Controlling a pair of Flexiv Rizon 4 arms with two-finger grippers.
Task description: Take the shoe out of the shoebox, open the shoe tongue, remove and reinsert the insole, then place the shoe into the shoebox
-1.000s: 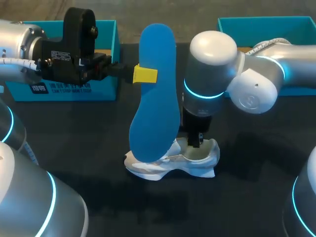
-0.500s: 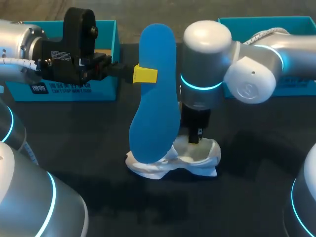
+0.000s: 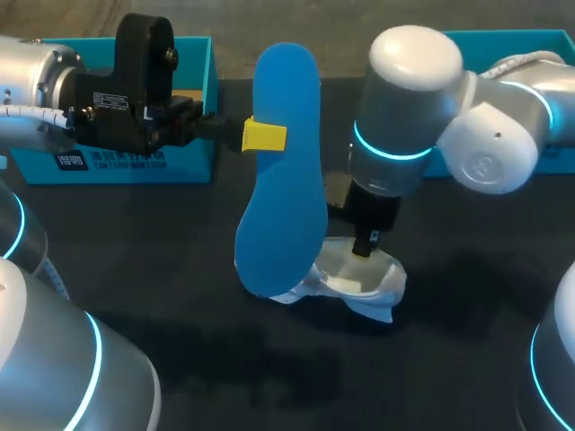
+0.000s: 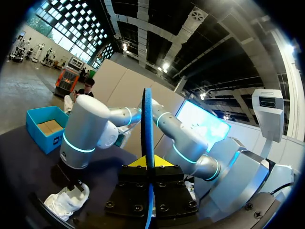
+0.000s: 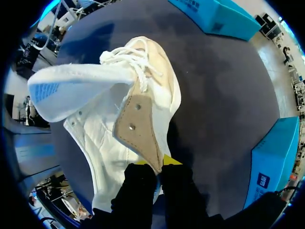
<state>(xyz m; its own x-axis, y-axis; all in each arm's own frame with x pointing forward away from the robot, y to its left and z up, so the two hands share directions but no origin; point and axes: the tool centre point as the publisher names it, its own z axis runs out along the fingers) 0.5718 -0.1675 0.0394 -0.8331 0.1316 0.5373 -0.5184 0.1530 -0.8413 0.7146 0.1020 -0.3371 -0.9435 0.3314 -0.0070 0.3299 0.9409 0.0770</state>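
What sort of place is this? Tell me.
Likely a robot test bench: black table carrying a white shoe, teal shoeboxes at its back, left gripper holding a blue insole.

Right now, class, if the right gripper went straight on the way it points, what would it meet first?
The right gripper points down into the shoe, fingers pinching its tan flap. Straight on it would probably meet the shoe's inner floor first, with the table under that; depth is unclear.
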